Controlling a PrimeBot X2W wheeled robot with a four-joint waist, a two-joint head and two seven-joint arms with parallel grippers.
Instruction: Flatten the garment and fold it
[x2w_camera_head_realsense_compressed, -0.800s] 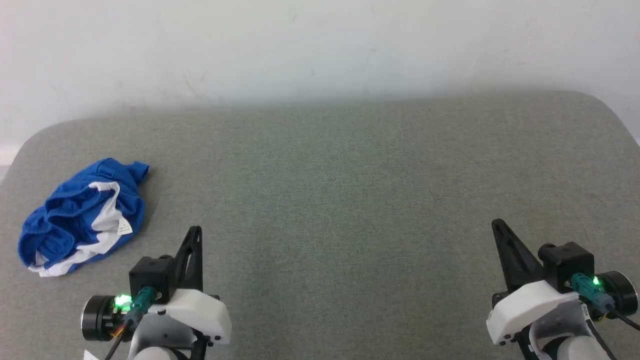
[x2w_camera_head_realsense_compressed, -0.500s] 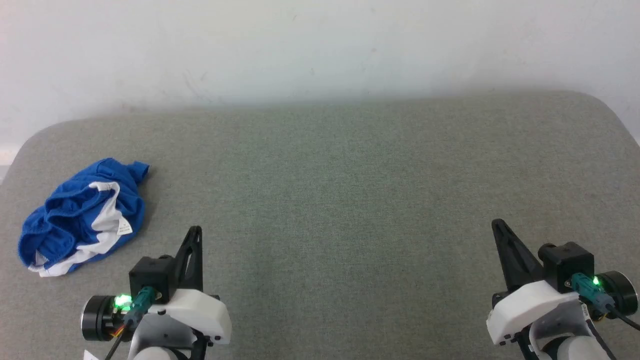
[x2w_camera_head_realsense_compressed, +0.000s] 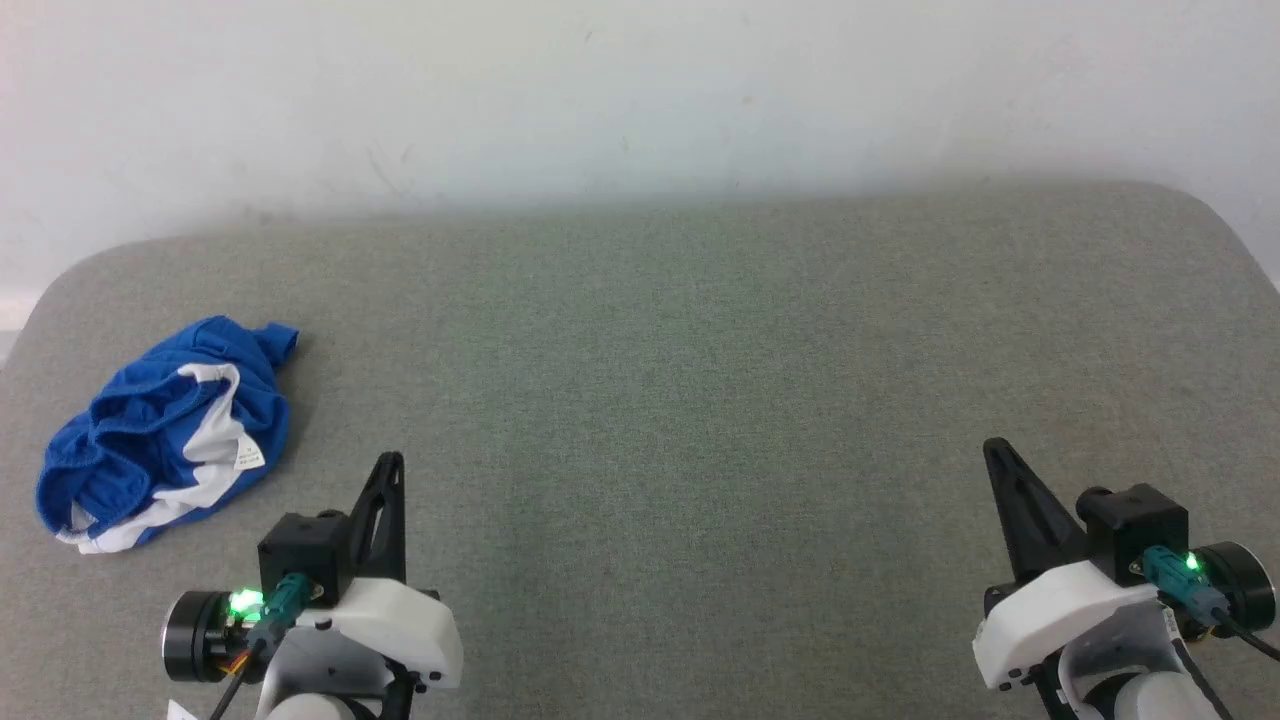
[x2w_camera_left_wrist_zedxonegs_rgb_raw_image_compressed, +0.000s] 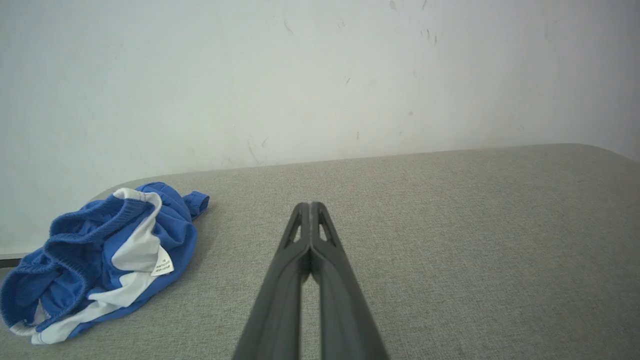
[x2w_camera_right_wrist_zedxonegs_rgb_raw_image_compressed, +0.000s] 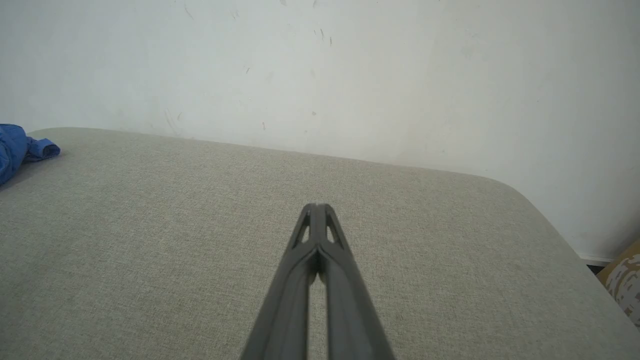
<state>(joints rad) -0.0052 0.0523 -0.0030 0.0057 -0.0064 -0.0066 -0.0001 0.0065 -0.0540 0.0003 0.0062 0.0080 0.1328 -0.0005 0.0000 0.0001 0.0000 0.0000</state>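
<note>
The garment (x2w_camera_head_realsense_compressed: 165, 432) is a crumpled heap of royal-blue shorts with a white stripe and a small white label, lying at the far left of the grey fabric surface (x2w_camera_head_realsense_compressed: 680, 380). In the left wrist view the garment (x2w_camera_left_wrist_zedxonegs_rgb_raw_image_compressed: 100, 255) sits to the left of my fingers. My left gripper (x2w_camera_head_realsense_compressed: 392, 462) hovers to the right of the heap, shut and empty, its tips (x2w_camera_left_wrist_zedxonegs_rgb_raw_image_compressed: 311, 206) pressed together. At the lower right my right gripper (x2w_camera_head_realsense_compressed: 992, 447) is also shut and empty, far from the shorts. A blue edge of the garment (x2w_camera_right_wrist_zedxonegs_rgb_raw_image_compressed: 20, 150) shows at the left border of the right wrist view.
A pale wall (x2w_camera_head_realsense_compressed: 640, 90) rises behind the grey padded surface, whose corners are rounded. Open grey surface stretches between and beyond both grippers. A patterned brown object (x2w_camera_right_wrist_zedxonegs_rgb_raw_image_compressed: 625, 280) lies below the surface's right edge.
</note>
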